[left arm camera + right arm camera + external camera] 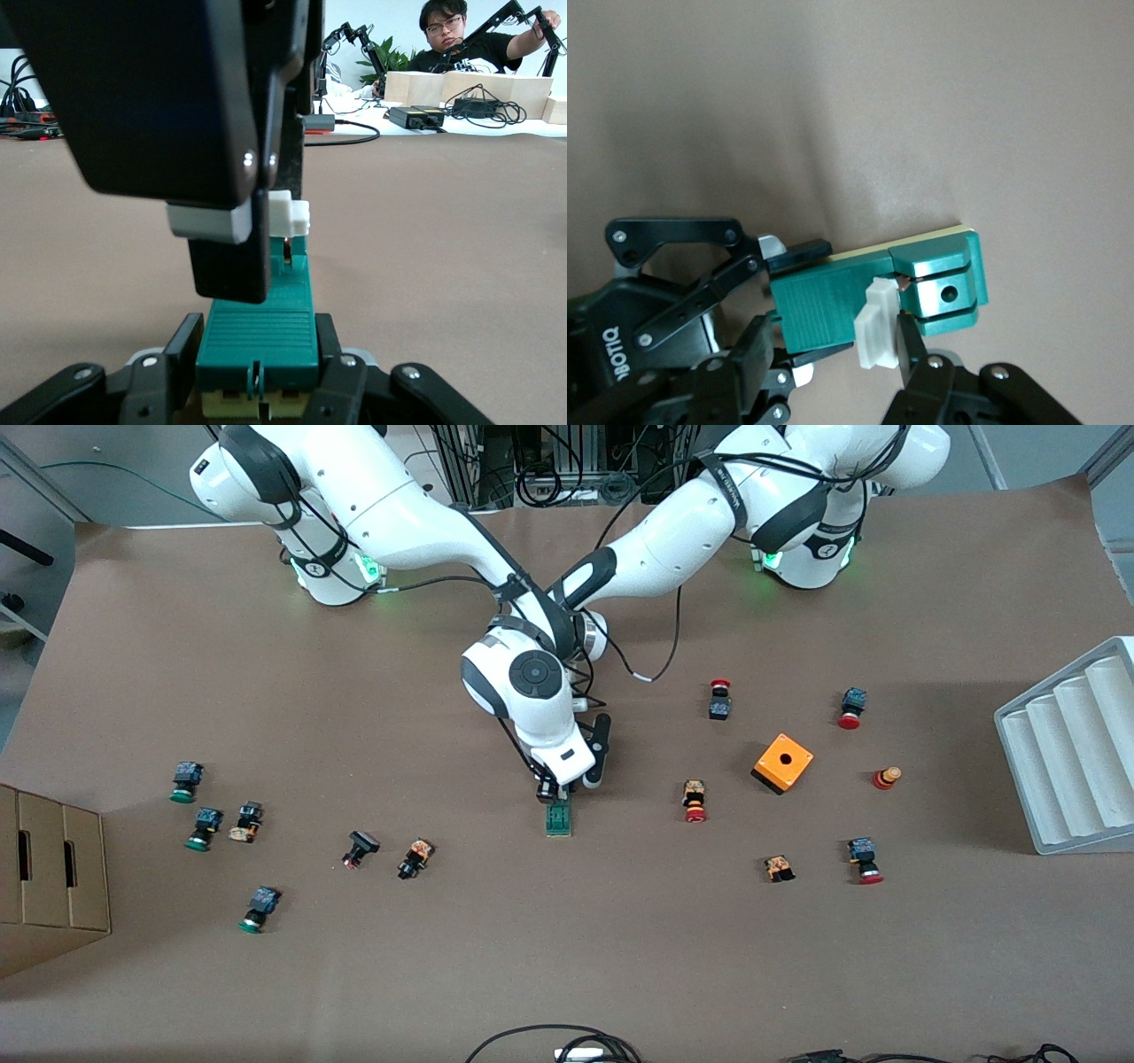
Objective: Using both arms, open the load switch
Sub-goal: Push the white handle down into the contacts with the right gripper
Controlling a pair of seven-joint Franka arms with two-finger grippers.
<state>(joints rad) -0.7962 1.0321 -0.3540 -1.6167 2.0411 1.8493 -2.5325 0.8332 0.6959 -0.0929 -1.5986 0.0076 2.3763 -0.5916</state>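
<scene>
Currently the load switch (558,818) lies mid-table, with the orange box (783,763) at its 3 o'clock. Left gripper (257,376) is clenched across the green body; right gripper (888,341) has one finger against the white piece (877,324). Judged light, rigid, smooth plastic: hold body flanks firmly, pull the latch gently.

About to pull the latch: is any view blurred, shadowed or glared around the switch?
Front view: arms' shadow falls beside the narrow green load switch, which stays readable. Left wrist view: the right gripper looms dark and soft close up. Right wrist view: sharp, soft shadows on the table around the switch, no glare.
</scene>
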